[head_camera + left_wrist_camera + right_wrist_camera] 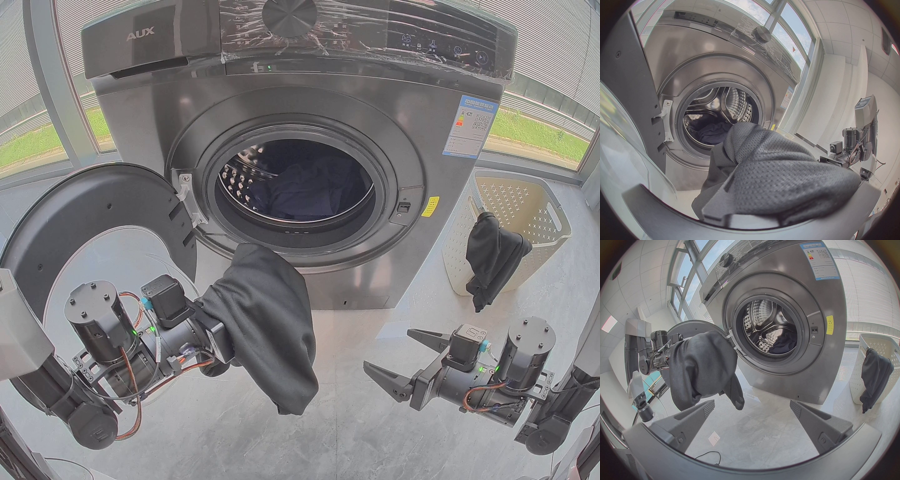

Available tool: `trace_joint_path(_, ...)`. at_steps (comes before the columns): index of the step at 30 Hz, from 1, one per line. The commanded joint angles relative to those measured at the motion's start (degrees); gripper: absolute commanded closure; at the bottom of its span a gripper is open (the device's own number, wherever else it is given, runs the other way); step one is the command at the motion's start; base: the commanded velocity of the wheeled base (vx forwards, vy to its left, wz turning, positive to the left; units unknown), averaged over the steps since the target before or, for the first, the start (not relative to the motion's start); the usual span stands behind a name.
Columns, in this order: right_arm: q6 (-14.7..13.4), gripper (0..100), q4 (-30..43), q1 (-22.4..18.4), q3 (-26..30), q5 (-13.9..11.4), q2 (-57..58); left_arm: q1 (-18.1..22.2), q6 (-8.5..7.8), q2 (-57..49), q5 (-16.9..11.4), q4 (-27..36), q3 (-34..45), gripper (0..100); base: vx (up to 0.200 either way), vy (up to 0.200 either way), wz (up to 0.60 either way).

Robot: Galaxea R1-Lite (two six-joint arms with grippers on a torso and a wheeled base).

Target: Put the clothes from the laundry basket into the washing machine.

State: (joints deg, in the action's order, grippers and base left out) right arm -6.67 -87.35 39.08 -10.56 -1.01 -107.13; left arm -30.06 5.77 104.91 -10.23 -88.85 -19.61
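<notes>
My left gripper [228,337] is shut on a dark grey garment [269,325] that hangs over it, just below and in front of the washing machine [300,156] opening. The same dark grey garment [775,178] drapes over the gripper and hides its fingers; it shows again as a dark grey garment [700,365] in the right wrist view. A dark blue cloth [312,187] lies inside the drum. My right gripper [406,356] stands open and empty, low on the right. Another dark garment [494,256] hangs over the rim of the cream laundry basket [531,212].
The round machine door [87,231] is swung open to the left, close to my left arm. The basket stands on the floor right of the machine. Grey floor tiles [350,431] lie bare in front.
</notes>
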Motion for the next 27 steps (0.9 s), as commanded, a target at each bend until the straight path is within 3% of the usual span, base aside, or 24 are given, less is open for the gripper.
trace_joint_path(1, 0.0, 0, 0.0, 0.0, 0.0, 0.0, -0.2, -0.2, 0.03, 0.1, 0.0, 0.0, 0.2, 100, 0.0, 0.0, 0.0)
trace_joint_path(6, -0.1, 0, 0.0, 0.2, 0.0, 0.0, -0.5, -0.1, -0.4, 0.2, 0.1, 0.0, -0.2, 100, 0.0, 0.0, 0.0)
trace_joint_path(12, -0.1, 0, 0.0, 0.2, 0.0, 0.0, -0.5, -0.2, -0.4, 0.0, 0.2, 0.0, 0.1, 100, 0.0, -0.2, 0.0)
trace_joint_path(27, -0.1, 0, 0.0, 0.2, 0.0, 0.0, -0.7, 0.1, -0.4, 0.9, 0.2, 0.0, 0.1, 100, 0.0, 0.0, 0.0)
